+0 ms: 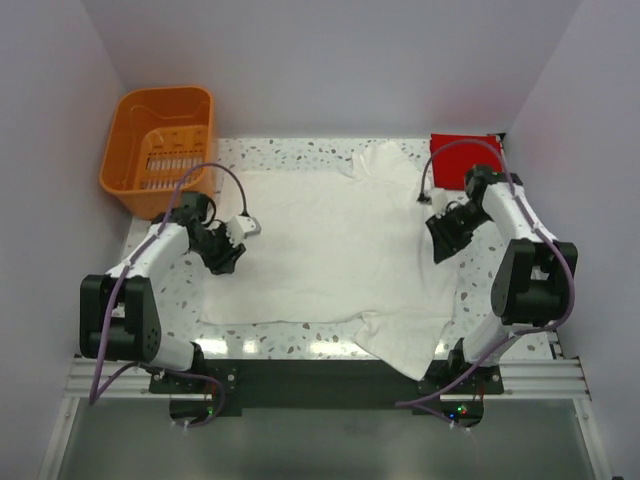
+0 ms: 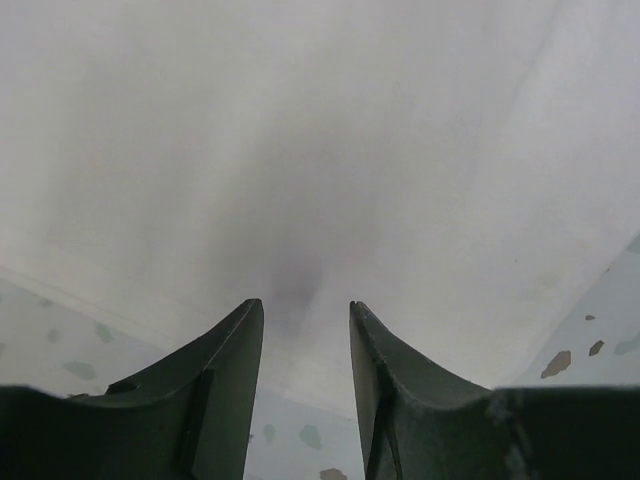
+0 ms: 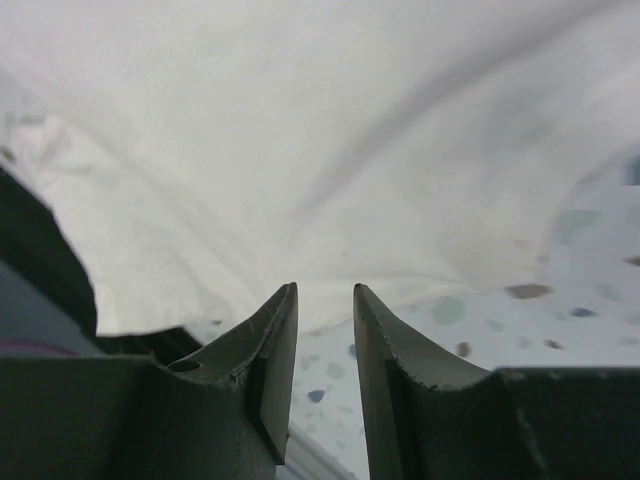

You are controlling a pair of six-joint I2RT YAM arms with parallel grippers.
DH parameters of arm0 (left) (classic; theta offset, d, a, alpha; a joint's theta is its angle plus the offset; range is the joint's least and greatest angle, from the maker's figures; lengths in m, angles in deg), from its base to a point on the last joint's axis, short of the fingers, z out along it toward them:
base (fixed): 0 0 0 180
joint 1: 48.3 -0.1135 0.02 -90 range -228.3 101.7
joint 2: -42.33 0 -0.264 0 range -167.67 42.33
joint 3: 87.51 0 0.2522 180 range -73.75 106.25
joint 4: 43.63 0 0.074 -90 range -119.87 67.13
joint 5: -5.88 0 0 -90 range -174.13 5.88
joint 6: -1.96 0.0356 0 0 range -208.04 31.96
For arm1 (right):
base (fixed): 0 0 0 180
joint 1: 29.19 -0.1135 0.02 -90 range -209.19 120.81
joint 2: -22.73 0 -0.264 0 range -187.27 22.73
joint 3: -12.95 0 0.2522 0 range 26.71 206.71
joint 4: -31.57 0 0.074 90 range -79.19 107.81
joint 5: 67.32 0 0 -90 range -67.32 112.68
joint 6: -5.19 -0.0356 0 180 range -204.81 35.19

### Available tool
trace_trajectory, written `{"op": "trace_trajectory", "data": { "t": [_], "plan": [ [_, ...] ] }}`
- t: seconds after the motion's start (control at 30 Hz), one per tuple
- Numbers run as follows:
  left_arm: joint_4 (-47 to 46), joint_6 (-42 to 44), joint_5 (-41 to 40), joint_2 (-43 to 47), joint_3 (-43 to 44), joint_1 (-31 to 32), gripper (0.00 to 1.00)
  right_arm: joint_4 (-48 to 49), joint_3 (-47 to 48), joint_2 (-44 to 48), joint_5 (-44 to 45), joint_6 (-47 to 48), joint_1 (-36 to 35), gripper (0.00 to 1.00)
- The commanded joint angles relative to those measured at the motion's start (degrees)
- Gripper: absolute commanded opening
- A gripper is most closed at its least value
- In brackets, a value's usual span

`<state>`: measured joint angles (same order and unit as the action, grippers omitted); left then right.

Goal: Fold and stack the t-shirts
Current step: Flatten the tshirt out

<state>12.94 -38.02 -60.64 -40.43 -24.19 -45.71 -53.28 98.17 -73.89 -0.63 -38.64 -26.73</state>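
Observation:
The cream-white t-shirt (image 1: 330, 245) lies spread flat across the middle of the table, one sleeve at the back (image 1: 385, 165) and one hanging over the near edge (image 1: 400, 345). The red t-shirt (image 1: 462, 158) is a small flat square at the back right corner. My left gripper (image 1: 226, 256) is open and empty at the shirt's left edge; its wrist view shows the cloth edge (image 2: 300, 180) just ahead of the gripper (image 2: 305, 305). My right gripper (image 1: 441, 243) is open and empty at the shirt's right edge, cloth (image 3: 300, 150) ahead of the gripper (image 3: 325, 290).
An orange slotted plastic basket (image 1: 160, 145) stands at the back left corner, on the speckled table (image 1: 270, 340). Grey walls close in the left, back and right. A black rail (image 1: 320, 375) runs along the near edge by the arm bases.

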Motion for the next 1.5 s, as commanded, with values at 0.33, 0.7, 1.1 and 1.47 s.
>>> {"op": "trace_trajectory", "data": {
  "t": [0.33,0.7,1.1,1.47],
  "plan": [
    [-13.2,-14.6,5.6,-6.6,16.0,0.0,0.47,32.1,18.9,-13.9,1.5,-22.3,4.2,0.25],
    [-16.7,-17.3,-0.5,-16.6,18.6,0.7,0.47,38.8,20.9,-22.6,8.3,-23.1,1.9,0.25],
    [-14.8,-15.1,-7.4,-21.7,15.1,1.1,0.46,35.4,13.0,-21.3,20.9,-14.7,2.3,0.22],
    [-11.2,-14.2,-1.4,-20.4,21.1,1.2,0.47,33.1,18.2,-16.4,10.6,-17.1,2.9,0.33]
  ]
}}
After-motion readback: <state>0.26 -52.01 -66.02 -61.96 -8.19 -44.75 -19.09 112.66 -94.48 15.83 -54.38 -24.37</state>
